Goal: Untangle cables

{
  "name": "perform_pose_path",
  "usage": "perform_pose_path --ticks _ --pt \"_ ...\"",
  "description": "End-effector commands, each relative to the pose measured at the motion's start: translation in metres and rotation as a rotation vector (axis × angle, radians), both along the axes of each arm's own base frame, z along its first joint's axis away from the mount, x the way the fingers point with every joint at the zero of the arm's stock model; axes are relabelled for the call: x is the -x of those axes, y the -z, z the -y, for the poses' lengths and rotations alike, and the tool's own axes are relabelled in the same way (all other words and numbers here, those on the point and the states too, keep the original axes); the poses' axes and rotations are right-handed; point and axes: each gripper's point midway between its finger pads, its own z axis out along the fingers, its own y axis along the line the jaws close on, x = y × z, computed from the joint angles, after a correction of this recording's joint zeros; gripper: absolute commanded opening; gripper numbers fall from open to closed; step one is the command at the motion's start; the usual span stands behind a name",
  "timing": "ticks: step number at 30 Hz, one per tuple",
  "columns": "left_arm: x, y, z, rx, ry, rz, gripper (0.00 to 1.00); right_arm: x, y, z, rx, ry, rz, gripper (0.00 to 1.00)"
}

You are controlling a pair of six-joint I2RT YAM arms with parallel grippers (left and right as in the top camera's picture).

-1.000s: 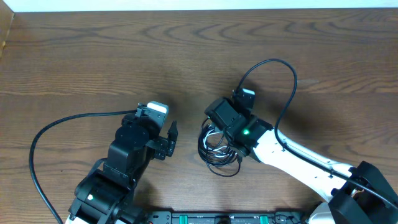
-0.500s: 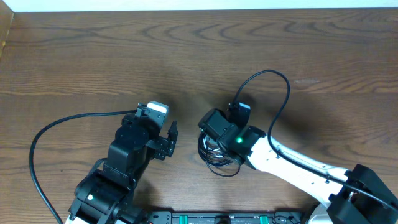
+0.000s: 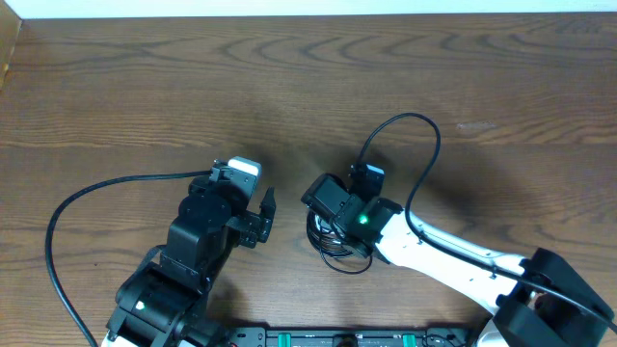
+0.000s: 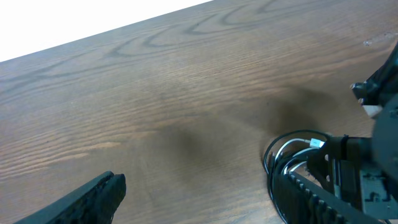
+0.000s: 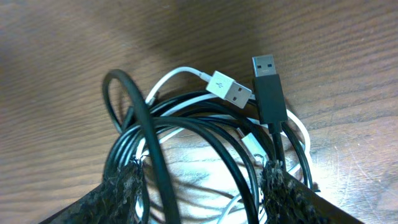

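The cables (image 5: 193, 107) lie as one loose coil on the counter (image 3: 145, 96), right of centre and toward the near edge, directly under the right claw (image 5: 202, 199). The right arm is therefore the nearer one by far. Its fingers stand apart, one on each side of the coil, with the outer black loops at or just against the pads. No firm clamp shows yet.

The coil is a rough ring with no real long axis. Two USB ends give it direction: a white plug (image 5: 229, 89) and a black plug (image 5: 268, 84) sit side by side at the coil's far rim in the wrist view, only the black one pointing away from the fingers. I judge that a pull can start from the loops between the fingers.

The left claw (image 4: 202, 193) waits to the left of the coil, fingers wide apart and empty, with bare counter between it and the cords.

From above, the right wrist covers most of the coil, and only its near loops show. The wrist view cuts off the loops below the pads, so the crossings there, the cords' other ends and their exact number cannot be made out. The thick black arm wire (image 3: 424, 135) arching beyond the wrist is not one of them.
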Motion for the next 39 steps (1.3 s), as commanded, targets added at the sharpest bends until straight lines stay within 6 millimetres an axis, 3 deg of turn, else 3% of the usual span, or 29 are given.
perform_pose_path --ticks 1,4,8,13,18,22,27,32,39 --pt "-0.001 -0.007 -0.002 0.012 -0.02 0.013 0.82 0.006 0.016 0.004 0.029 0.021 -0.028 0.58" --pt "-0.001 -0.007 -0.002 0.012 -0.02 0.013 0.82 0.007 0.021 0.004 0.04 0.018 -0.039 0.43" --pt "-0.001 -0.007 -0.002 0.012 -0.021 0.013 0.82 0.006 0.022 0.003 0.042 0.016 -0.034 0.32" --pt "-0.001 -0.007 -0.002 0.012 -0.021 0.013 0.82 0.006 0.022 0.003 0.044 0.013 -0.032 0.01" --pt "-0.001 -0.007 -0.001 0.014 -0.017 0.012 0.82 0.002 0.019 0.003 0.069 -0.033 -0.008 0.01" --pt "0.0 -0.006 0.0 0.019 -0.008 0.008 0.82 -0.008 0.009 -0.007 0.1 -0.166 0.05 0.01" --pt "-0.001 -0.004 0.001 0.014 -0.008 -0.001 0.82 -0.028 -0.036 -0.029 0.134 -0.364 0.166 0.01" --pt "-0.002 -0.003 0.001 0.012 -0.008 -0.004 0.82 -0.043 -0.1 -0.047 0.169 -0.552 0.315 0.01" --pt "0.0 0.0 0.0 0.005 -0.008 -0.018 0.82 -0.051 -0.159 -0.03 0.24 -0.579 0.367 0.01"
